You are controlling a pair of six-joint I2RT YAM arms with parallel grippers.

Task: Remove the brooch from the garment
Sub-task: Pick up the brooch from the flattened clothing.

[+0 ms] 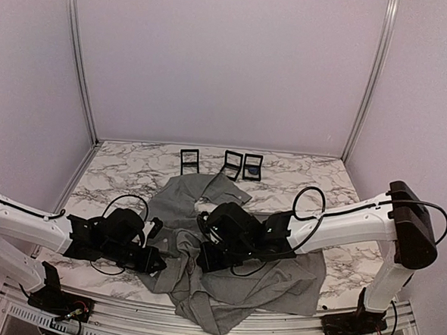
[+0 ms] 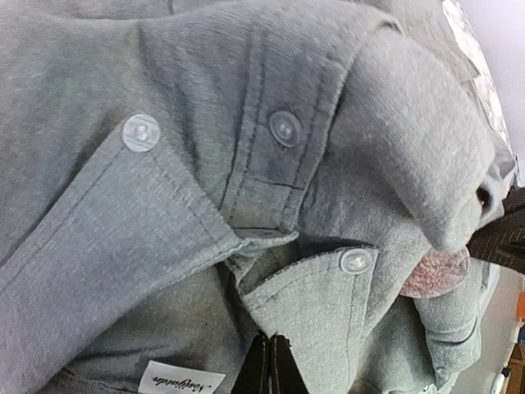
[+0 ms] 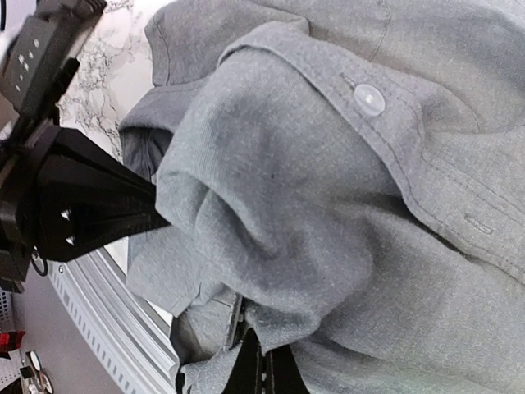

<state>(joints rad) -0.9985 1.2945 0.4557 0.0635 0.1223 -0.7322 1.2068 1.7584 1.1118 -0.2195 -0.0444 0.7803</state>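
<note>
This is a robotics lab cell, a boxed-in test bench. The left arm (image 1: 22, 227) and right arm (image 1: 349, 224), both white and black, are bolted to an aluminium rail (image 1: 274, 326) at the near edge of the table (image 1: 117, 172), and loose black cables (image 1: 309, 201) loop off them. The table has a marble-print top and is enclosed by plain pale panels (image 1: 230, 61) set in bare aluminium posts (image 1: 80, 60). Three small black stands (image 1: 233, 165) line its back edge. A rumpled shirt (image 1: 277, 285) lies between the arms. The right wrist view shows ribbed metal extrusion along the table edge, with dark machine parts just beside it.
</note>
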